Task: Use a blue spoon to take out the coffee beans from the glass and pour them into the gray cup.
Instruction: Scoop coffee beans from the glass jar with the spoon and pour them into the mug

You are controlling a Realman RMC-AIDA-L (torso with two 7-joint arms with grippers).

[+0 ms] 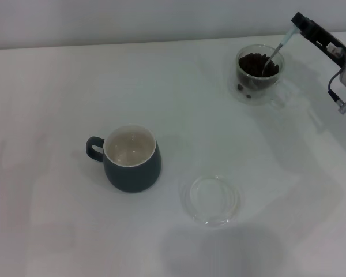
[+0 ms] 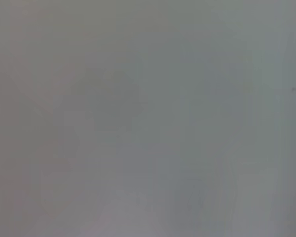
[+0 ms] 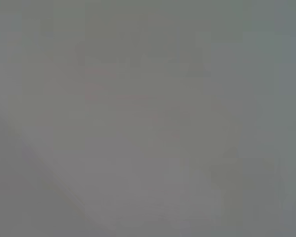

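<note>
In the head view the clear glass (image 1: 258, 75) stands at the back right, filled with dark coffee beans (image 1: 255, 64). The blue spoon (image 1: 278, 47) slants down into the glass, its metal bowl among the beans and its pale handle rising to the upper right. My right gripper (image 1: 298, 25) is shut on the top of that handle, above and right of the glass. The gray cup (image 1: 131, 158) stands at centre left, handle pointing left, its cream inside showing no beans. My left gripper is out of view. Both wrist views show only a blank grey blur.
A flat clear round dish (image 1: 210, 199) lies on the white table (image 1: 57, 92), right of and nearer than the gray cup. A few beans sit low in the glass wall area (image 1: 245, 89).
</note>
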